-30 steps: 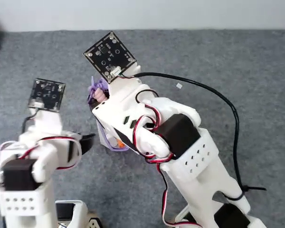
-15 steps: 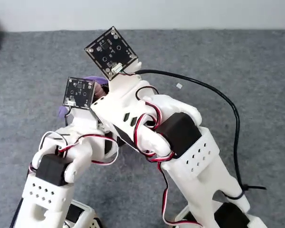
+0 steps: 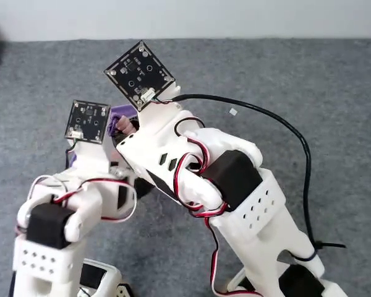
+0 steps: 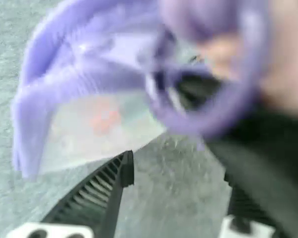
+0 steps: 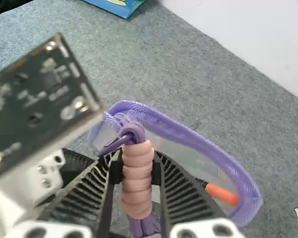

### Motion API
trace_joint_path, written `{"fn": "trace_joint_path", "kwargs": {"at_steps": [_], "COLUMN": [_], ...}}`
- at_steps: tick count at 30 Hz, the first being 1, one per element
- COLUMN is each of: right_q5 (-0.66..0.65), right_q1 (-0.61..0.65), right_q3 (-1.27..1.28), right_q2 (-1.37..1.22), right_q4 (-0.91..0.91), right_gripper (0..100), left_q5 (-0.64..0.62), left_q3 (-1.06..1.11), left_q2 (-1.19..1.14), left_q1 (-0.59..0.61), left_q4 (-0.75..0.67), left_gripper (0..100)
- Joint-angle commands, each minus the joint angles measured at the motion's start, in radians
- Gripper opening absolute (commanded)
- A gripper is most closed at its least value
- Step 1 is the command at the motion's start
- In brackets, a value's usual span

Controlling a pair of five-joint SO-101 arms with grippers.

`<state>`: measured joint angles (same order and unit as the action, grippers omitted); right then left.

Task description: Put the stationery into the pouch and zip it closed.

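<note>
- Pouch [image 5: 188, 141] (clear walls, purple edging) hangs above the grey table [image 3: 334, 93] between the two grippers, w/ its zip end raised at the right gripper. I cannot tell how far the zip is run. Risk: a tug along the zip drags the whole pouch instead of shutting it, b/c nothing pins the far end.
- Left gripper [image 4: 176, 198] is spread, w/ nothing between its fingers, just beside the pouch's clear wall. Risk: it closes on thin film or misses (this view is too blurred to judge the gap), so the pouch slips.
- Right gripper [image 5: 137, 161] is pinched tight on the pink ribbed pull [image 5: 136, 193]. Risk: the soft pull bends or slides out under load. The wrists sit close in the high view, so a knock is poss.
- Orange pen [image 5: 219, 193] seems to lie inside, near the edging, and its end could snag the zip.
- Writing: none legible. The blue box [image 5: 114, 5] shows a yellow patch, w/ print too small to read.
</note>
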<state>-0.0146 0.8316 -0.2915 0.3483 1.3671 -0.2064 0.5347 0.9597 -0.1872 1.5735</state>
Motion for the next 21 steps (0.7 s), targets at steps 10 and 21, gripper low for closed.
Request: {"fn": "trace_joint_path", "kwargs": {"at_steps": [10, 21], "right_q5": [-0.008, -0.014], "right_q1": [0.005, 0.048], "right_q3": [-0.043, -0.041], "right_q2": [0.001, 0.008], "right_q4": [0.002, 0.101], "right_gripper": [0.7, 0.7], "left_q5": [0.324, 0.623], "left_q3": [-0.254, -0.226], "left_q2": [0.098, 0.158], "left_q1": [0.157, 0.434], "left_q4": [0.178, 0.107], "left_gripper": [31, 31]}}
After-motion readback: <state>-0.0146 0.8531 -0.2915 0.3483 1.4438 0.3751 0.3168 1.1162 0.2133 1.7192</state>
